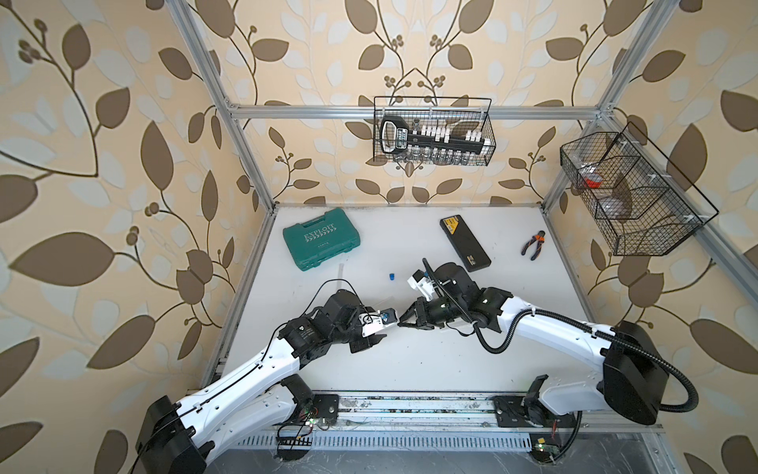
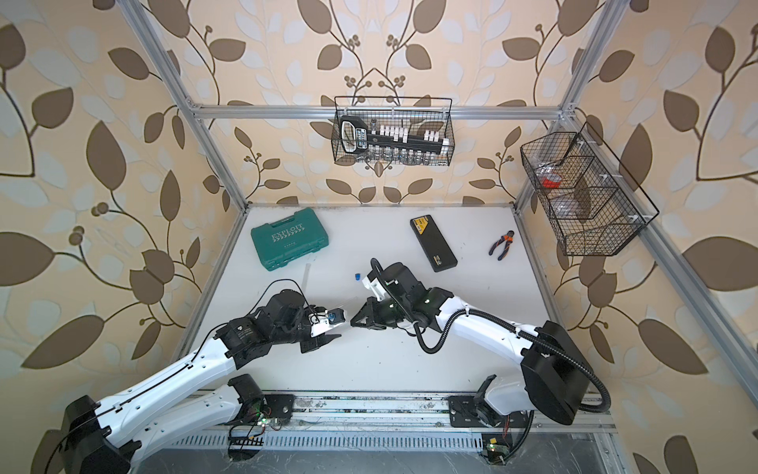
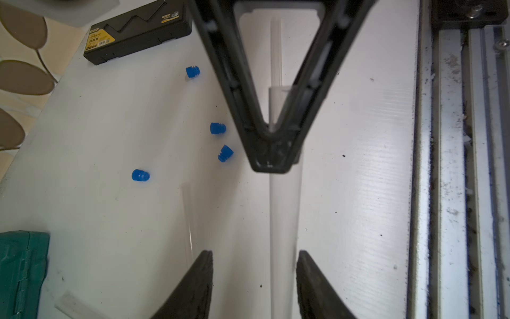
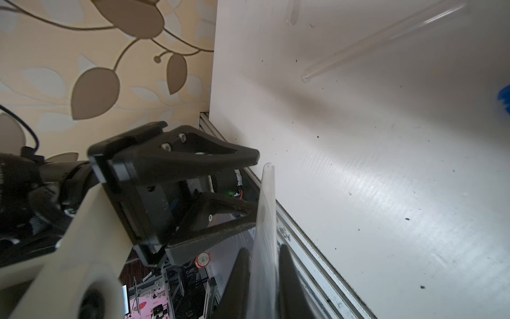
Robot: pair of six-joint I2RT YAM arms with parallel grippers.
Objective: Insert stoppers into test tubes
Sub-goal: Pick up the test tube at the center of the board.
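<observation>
Two claws meet tip to tip above the near middle of the table. Right claw is pinched tight on a clear test tube, carrying it off the surface. Left claw is half spread, straddling that tube with its pads clear of it, so I'd judge it to be closing to take it over from the right. Second tube lies loose, farther left. Four blue stoppers lie scattered just beyond the claws, none inserted.

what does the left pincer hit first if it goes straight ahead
Likely the right pincer, head-on, shut on the test tube that runs through the open left pincer.
</observation>
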